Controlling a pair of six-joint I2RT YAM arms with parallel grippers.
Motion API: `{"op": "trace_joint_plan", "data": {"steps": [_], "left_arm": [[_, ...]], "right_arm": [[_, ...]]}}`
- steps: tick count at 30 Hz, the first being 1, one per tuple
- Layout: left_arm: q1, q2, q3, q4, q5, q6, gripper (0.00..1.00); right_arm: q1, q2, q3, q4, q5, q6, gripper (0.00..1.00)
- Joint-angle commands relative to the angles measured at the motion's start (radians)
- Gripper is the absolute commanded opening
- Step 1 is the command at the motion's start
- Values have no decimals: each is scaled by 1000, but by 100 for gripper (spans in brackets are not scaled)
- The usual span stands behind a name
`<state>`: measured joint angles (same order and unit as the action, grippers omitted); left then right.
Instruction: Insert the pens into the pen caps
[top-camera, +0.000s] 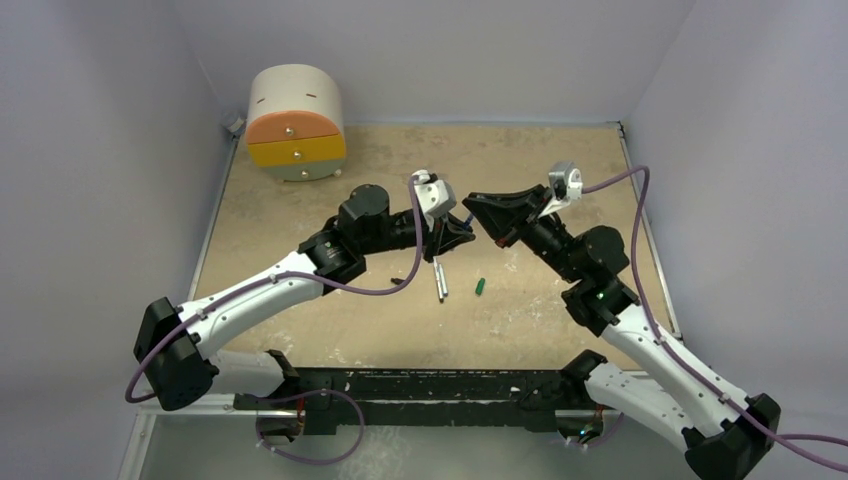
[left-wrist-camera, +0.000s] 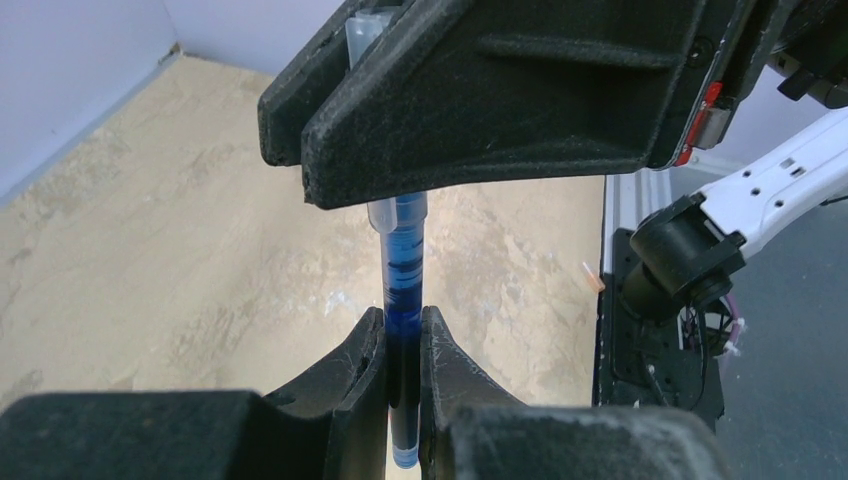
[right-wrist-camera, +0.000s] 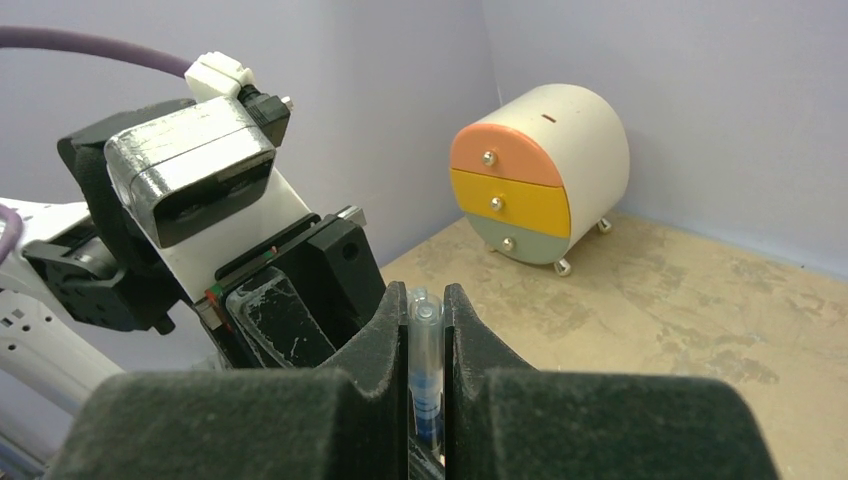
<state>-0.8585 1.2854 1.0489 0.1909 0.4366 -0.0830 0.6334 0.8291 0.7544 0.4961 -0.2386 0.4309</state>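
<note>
My left gripper (left-wrist-camera: 403, 330) is shut on a blue-tinted pen (left-wrist-camera: 404, 285) and holds it in the air. My right gripper (right-wrist-camera: 427, 305) is shut on the pale clear cap (right-wrist-camera: 424, 325). In the left wrist view the cap (left-wrist-camera: 397, 211) sits over the pen's upper end, with the right gripper's fingers (left-wrist-camera: 480, 110) closed around it. In the top view the left gripper (top-camera: 455, 233) and the right gripper (top-camera: 492, 222) meet tip to tip above mid-table. Two more pens (top-camera: 438, 278) lie close together on the table below them. The green cap (top-camera: 480, 286) lies just to their right. The black cap lies just to their left.
A small round drawer chest (top-camera: 296, 122) with orange, yellow and pale fronts stands at the back left, also in the right wrist view (right-wrist-camera: 540, 175). A black rail (top-camera: 420, 385) runs along the near table edge. Walls close the table on three sides.
</note>
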Motion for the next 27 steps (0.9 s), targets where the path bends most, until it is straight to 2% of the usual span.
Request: {"op": "trace_joint_plan", "data": {"steps": [1,14,27], "left_arm": [[16,-53,113,140,-65,64,0],[30,-5,180,281,-69,17,0],[69,30,250,321,-54,-7,0]], "right_arm": [[8,24,-115,-36,-125,44,0],[9,61,-250,38,-185,98,0],[10,95,-321,78,-216,105,0]]}}
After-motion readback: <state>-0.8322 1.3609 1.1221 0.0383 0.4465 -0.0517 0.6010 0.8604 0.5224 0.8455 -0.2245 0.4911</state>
